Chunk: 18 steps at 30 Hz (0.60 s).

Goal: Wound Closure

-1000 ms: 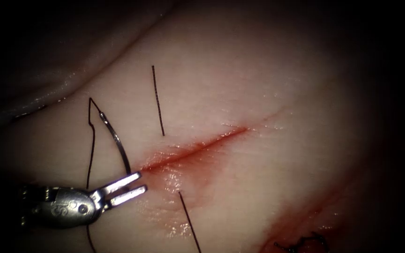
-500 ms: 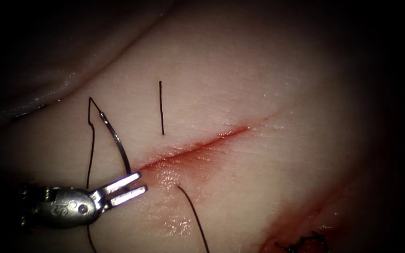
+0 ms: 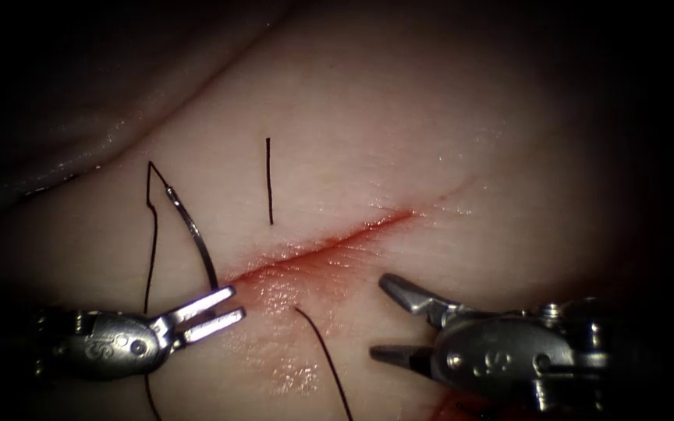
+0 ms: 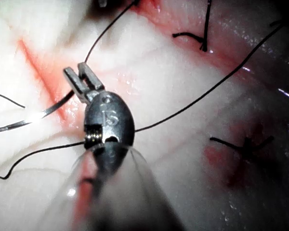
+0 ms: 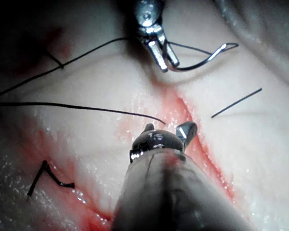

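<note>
R tool (image 3: pixel 380 320) has entered beside cut (image 3: pixel 325 248), jaws wide, empty, near thread (image 3: pixel 323 359). L tool (image 3: pixel 232 305) unchanged, clamps needle (image 3: pixel 193 230) near its tip end, clear of tissue (image 3: pixel 399 140).

The thread (image 3: pixel 328 362) runs off the endoscope picture's lower edge. The needle's (image 3: pixel 195 234) tip end is hidden between the left tool's (image 3: pixel 224 307) jaws. The right tool's (image 3: pixel 388 320) shaft is cut off at the right edge.
</note>
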Tool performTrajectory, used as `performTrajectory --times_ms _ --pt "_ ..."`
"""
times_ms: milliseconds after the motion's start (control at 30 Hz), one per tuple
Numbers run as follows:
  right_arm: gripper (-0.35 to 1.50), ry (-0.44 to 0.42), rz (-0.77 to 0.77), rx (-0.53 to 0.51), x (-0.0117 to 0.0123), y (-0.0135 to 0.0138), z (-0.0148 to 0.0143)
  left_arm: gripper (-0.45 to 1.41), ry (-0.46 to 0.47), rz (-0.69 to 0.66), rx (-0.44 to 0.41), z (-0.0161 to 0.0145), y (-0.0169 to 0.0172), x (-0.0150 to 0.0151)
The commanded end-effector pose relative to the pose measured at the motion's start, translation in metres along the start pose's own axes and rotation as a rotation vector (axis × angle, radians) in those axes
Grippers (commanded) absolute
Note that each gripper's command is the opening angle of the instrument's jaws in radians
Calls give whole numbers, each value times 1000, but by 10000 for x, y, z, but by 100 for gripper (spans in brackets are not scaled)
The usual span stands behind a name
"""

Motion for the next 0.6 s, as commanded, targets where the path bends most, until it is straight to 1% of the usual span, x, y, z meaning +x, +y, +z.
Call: performTrajectory --times_ms 33,67,100,167,200,233,300,333,433,467,533,567,600 --pt "37 47 142 9 -5 -2 21 -45 0 -2 -1 5 7 -6" --pt "34 59 181 -4 -5 0 27 -45 0 -2 -1 4 7 -5" --pt "39 65 199 -21 -5 4 33 -45 0 -2 -1 4 7 -5" --pt "64 84 288 -47 -6 13 49 -45 0 -2 -1 4 7 -5" --pt "65 97 333 -49 -7 17 55 -45 0 -2 -1 4 7 -5" --pt "60 111 370 -44 -9 21 61 -45 0 -1 -1 4 7 -6" --pt "65 117 440 -50 -15 30 76 -45 0 -1 -1 4 7 -6" --pt "72 115 467 -51 -18 32 82 -45 -3 -1 -2 4 7 -6" --pt "76 126 545 -40 -31 39 101 -45 -3 -1 -2 4 7 -6" --pt "84 133 563 -30 -36 40 109 -45 -3 -1 -2 4 7 -6" --pt "114 137 589 -32 -43 41 122 -45 -3 -1 -2 4 7 -6" --pt "124 146 613 -31 -47 41 129 -45 -3 -7 -2 4 7 -6" --pt "126 149 615 -28 -50 41 135 -45 -3 -7 -2 4 7 -6"
